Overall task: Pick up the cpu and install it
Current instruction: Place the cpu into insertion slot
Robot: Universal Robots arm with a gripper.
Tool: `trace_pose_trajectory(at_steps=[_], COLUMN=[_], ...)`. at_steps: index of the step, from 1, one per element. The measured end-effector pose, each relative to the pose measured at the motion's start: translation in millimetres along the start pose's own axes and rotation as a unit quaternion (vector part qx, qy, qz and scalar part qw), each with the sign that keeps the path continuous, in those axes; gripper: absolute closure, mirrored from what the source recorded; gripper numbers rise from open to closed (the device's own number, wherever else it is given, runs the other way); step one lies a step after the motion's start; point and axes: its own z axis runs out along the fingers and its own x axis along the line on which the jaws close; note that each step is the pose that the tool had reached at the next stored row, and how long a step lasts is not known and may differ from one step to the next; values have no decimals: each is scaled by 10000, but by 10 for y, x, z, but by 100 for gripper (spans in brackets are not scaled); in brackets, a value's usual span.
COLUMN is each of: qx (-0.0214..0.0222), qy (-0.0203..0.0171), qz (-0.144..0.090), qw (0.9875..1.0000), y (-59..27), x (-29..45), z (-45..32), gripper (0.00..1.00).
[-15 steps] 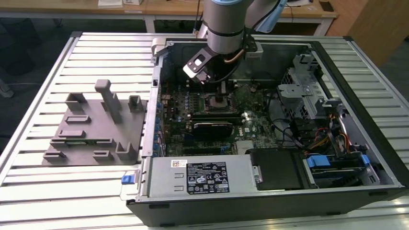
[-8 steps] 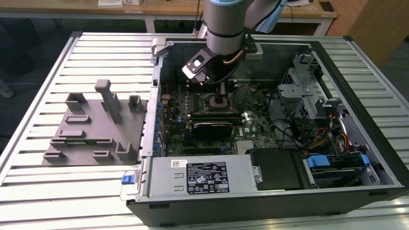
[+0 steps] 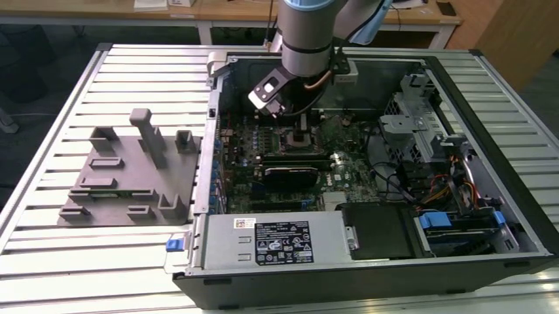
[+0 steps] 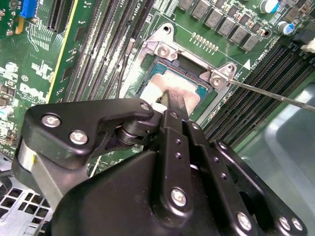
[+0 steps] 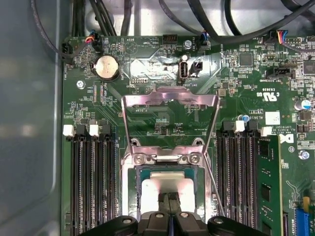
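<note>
While the end effector (image 5: pixel 170 197), fingers pressed together, stood tip-down over the cpu (image 5: pixel 149 192), the chip lay directly beneath it in the open socket (image 5: pixel 167 158). Risk: probably bent pins if pressed while skewed.

Counted across the views:

- 1 robot arm (image 3: pixel 306 33)
- 1 claw (image 5: pixel 170 196) with 2 fingers (image 5: pixel 163 204)
- 1 open computer case (image 3: pixel 349 284)
- 1 slatted desk (image 3: pixel 52 261)
- 1 grey fixture (image 3: pixel 122 176)
- 1 black-and-white label (image 3: pixel 284 242)
- 1 green motherboard (image 5: pixel 147 105)
- 1 cpu (image 5: pixel 152 191)
- 1 raised metal frame (image 5: pixel 170 97)
- 2 screws (image 5: pixel 140 158) along the frame's hinge, seen in the first wrist view
- 1 round coin battery (image 5: pixel 107 67)
</note>
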Motion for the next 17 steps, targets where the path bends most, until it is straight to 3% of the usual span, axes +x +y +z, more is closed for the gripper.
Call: trace_pose_trajectory(at_steps=[17], qx=[-2], qy=[4], qz=[0], qw=[10000], y=[0], x=[1], z=[1], gripper=[89])
